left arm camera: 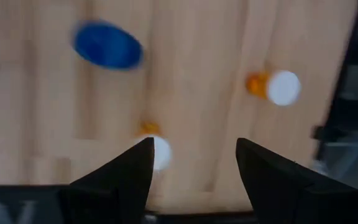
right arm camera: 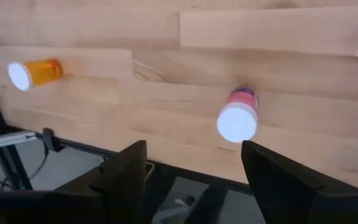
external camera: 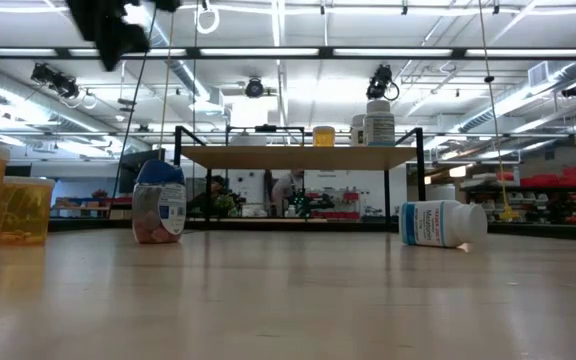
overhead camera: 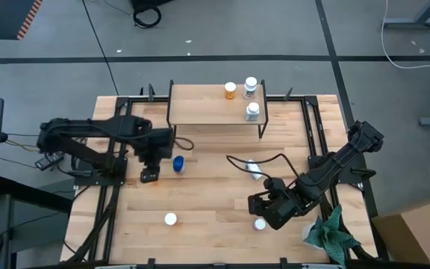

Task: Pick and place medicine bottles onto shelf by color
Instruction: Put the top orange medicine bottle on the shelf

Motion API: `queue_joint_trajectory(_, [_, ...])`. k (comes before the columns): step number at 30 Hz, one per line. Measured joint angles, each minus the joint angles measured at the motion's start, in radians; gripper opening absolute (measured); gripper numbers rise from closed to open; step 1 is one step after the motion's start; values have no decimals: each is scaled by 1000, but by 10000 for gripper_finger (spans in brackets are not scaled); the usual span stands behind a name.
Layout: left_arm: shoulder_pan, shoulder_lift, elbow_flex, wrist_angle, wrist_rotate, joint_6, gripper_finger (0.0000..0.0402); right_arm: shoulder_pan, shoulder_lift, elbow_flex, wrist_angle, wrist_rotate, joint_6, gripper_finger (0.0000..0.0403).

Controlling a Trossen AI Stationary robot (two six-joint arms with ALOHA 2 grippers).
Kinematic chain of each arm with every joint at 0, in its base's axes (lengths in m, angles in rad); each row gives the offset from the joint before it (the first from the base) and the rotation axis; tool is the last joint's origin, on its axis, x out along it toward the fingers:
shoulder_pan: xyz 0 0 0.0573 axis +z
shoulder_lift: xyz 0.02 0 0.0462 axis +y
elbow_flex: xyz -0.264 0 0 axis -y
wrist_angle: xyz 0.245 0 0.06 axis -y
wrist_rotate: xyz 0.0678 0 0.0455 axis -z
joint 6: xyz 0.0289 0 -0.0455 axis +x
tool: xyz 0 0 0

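Pale wooden tabletop (overhead camera: pixel 215 202) holds scattered pill bottles; the small light-wood shelf (overhead camera: pixel 200 104) carries one orange bottle (overhead camera: pixel 231 90) and two white bottles (overhead camera: pixel 251 87). Left gripper (overhead camera: pixel 149 176) and right gripper (overhead camera: pixel 263 217) hover with fingers apart, holding nothing.

Workshop hall with grey floor and strip-lit ceiling.
The grey floor (overhead camera: pixel 275 30) carries dark seam lines, loose black cables (overhead camera: pixel 146 15) and a white cable (overhead camera: pixel 409 22). A cardboard box (overhead camera: pixel 416 239) stands at the table's corner. Seen across the wooden table (external camera: pixel 288 300), rows of ceiling lights (external camera: pixel 268 52) run overhead, and red racks (external camera: pixel 558 195) line the far side.
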Motion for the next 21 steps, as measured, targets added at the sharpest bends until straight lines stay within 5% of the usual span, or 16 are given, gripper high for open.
queue_joint_trajectory(3, [-47, -68, -89, 7, 29, -40, 234, -11, 0, 0, 1, 7, -6, 271])
queue_joint_trajectory(7, [-105, -137, -190, 10, -108, -82, 232, -31, 0, 0, 5, 29, -63, 271])
queue_joint_trajectory(12, [-103, -169, -353, 108, -123, -277, 238, -53, 0, 0, 20, 36, -177, 271])
queue_joint_trajectory(21, [-106, -164, -489, 246, -123, -416, 296, -36, 0, 0, 34, 28, -275, 271])
